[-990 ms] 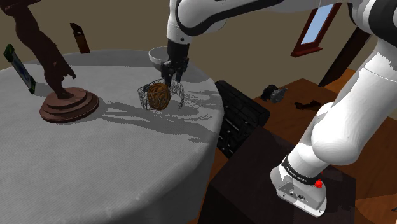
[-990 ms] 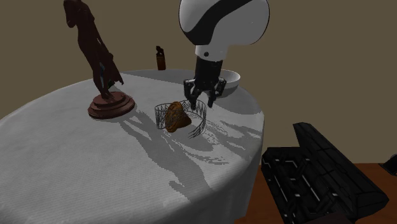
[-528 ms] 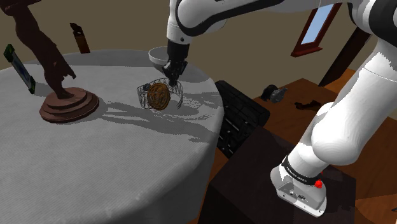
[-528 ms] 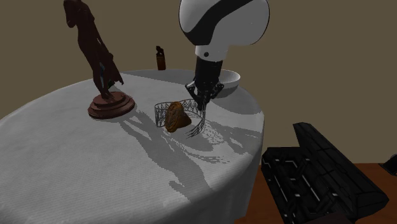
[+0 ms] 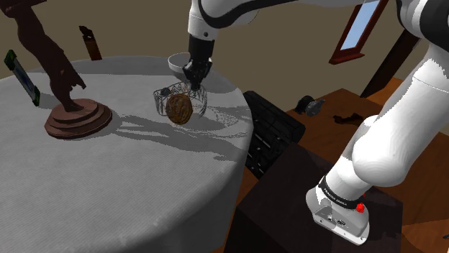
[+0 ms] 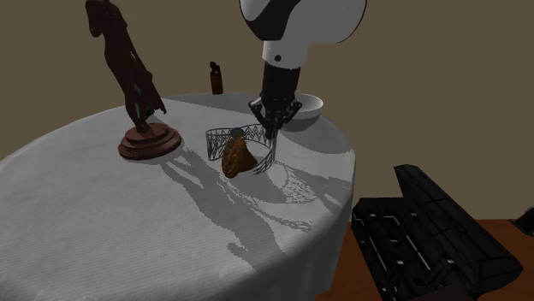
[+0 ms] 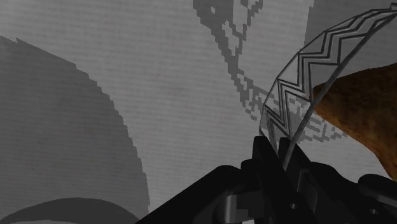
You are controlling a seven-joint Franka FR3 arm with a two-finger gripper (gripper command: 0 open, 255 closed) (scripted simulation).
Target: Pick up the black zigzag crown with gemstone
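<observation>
The crown [image 5: 170,95] is a thin black wire band of zigzags with a small dark grey gemstone [image 5: 178,109] on it. It hangs just above the round grey-clothed table [image 5: 129,180], with its shadow on the cloth beneath. My black gripper [image 5: 195,85] comes down from above and is shut on the band's side nearest the white bowl [image 5: 176,63]. The second exterior view shows the gripper [image 6: 272,128] pinching the crown [image 6: 233,137] with a separate brown object below the band. In the wrist view the fingers [image 7: 266,167] clasp the zigzag band [image 7: 312,70] beside the brown object.
A tall dark brown statue [image 5: 68,108] on a round base stands toward the shoulder view's left. A green-edged flat thing [image 5: 21,75] and a small dark bottle [image 5: 90,43] are farther back. A black ribbed object [image 5: 273,133] lies beyond the table's edge, near the stand.
The fingers closed on the crown's band, then rose a little with it; crown and gemstone now hang slightly above the cloth.
</observation>
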